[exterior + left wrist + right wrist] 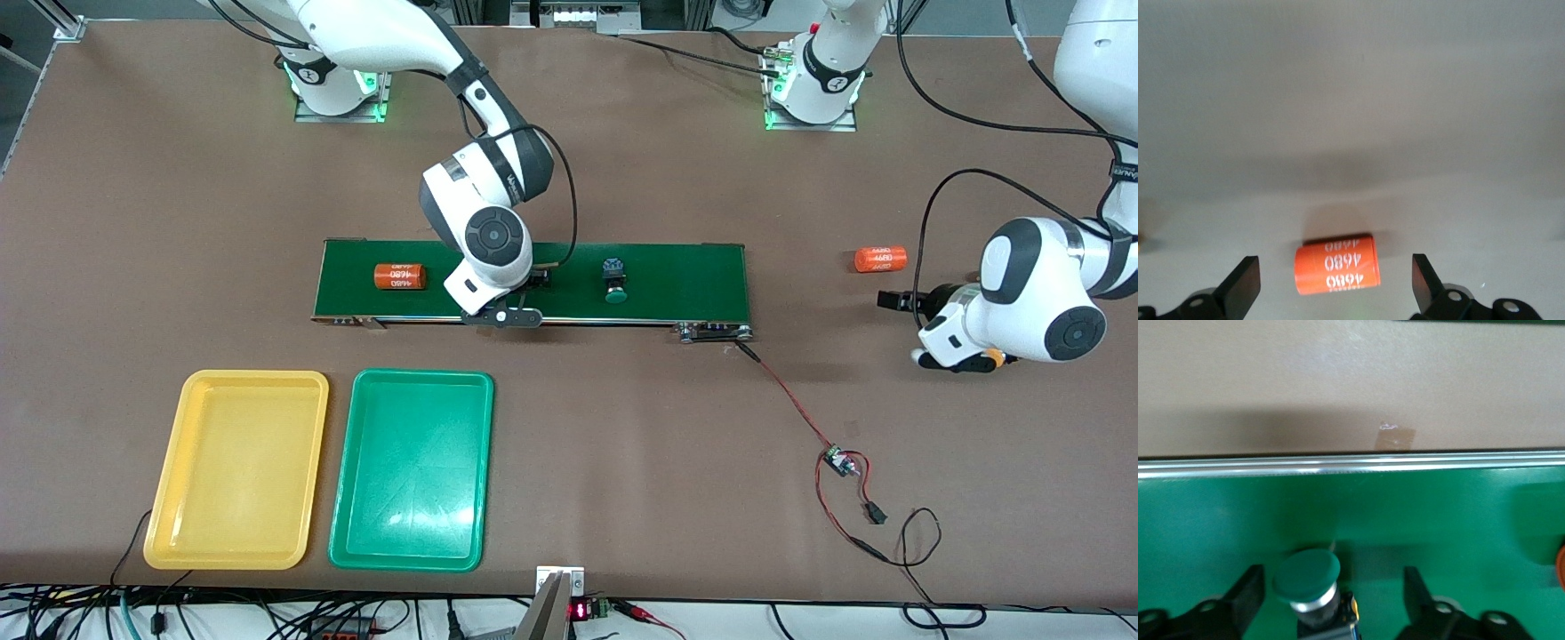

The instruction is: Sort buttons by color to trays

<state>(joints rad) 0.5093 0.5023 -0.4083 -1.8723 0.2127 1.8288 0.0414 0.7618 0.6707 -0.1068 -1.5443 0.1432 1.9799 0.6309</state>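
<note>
My right end effector (pixel 1331 597) hangs released low over the conveyor belt (pixel 685 276), straddling a green button (pixel 1307 575), apparently untouched, ready to clench. My left end effector (pixel 1335 283) waits released off the belt's end, over an orange cylinder (pixel 1337 265).

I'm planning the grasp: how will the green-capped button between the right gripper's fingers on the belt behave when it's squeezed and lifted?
The green-capped button looks rigid, so the open right gripper should squeeze it without it giving. Its round cap overhangs a narrower body, so it may tip or pivot. The cap looks smooth, possibly slippery; gripping the body seems safer.
</note>
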